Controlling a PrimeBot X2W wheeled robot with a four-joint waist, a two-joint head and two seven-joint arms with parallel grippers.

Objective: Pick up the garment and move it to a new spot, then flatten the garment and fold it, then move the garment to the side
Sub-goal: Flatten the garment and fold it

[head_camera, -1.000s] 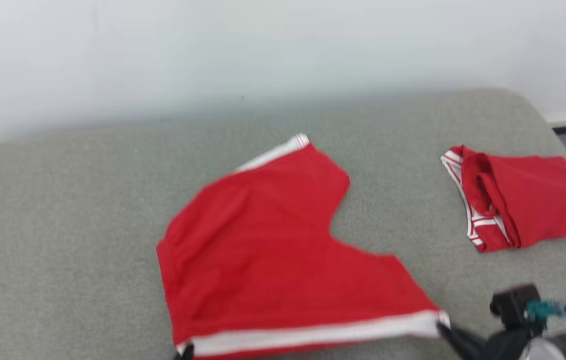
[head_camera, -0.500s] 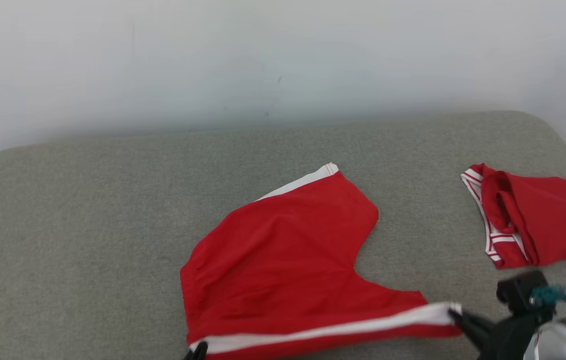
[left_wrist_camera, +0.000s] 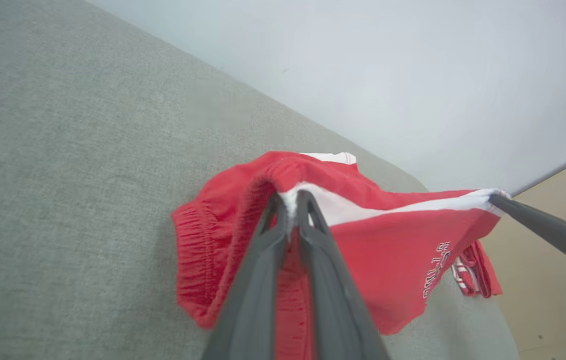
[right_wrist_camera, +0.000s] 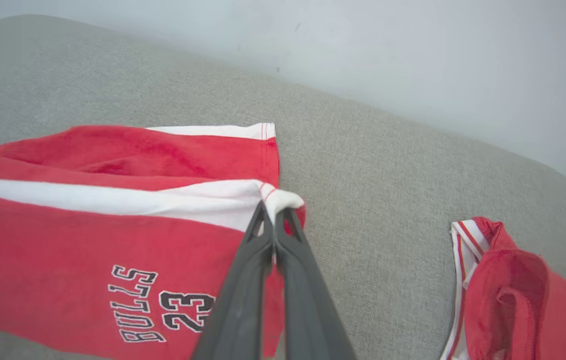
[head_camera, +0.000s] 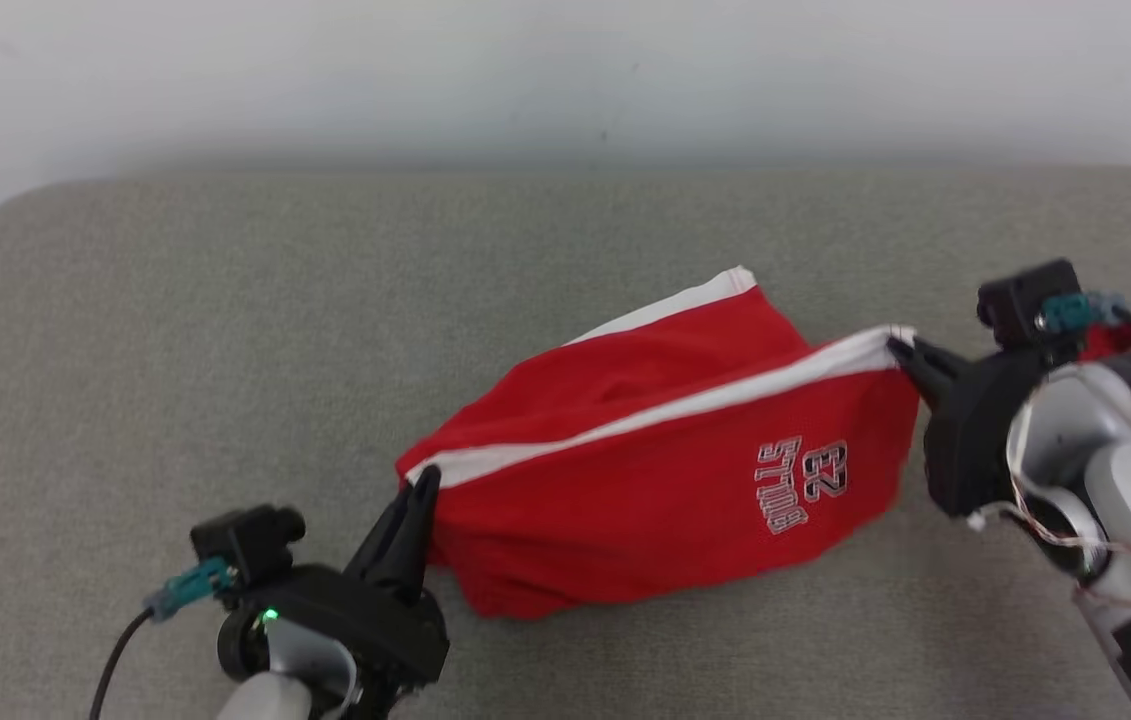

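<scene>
The red Bulls shorts (head_camera: 665, 470) are held half-raised mid grey tabletop (head_camera: 225, 300), white side stripe (head_camera: 665, 407) pulled taut between the left claw (head_camera: 423, 478), clamped on its waistband end, and the right claw (head_camera: 895, 347), clamped on its hem end, likely for folding leg over leg.

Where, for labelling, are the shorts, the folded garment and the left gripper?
shorts (head_camera: 625, 510): head view, red front panel.
folded garment (right_wrist_camera: 513, 285): right wrist view, bunched fabric.
left gripper (left_wrist_camera: 290, 200): left wrist view, between fingertips.
</scene>
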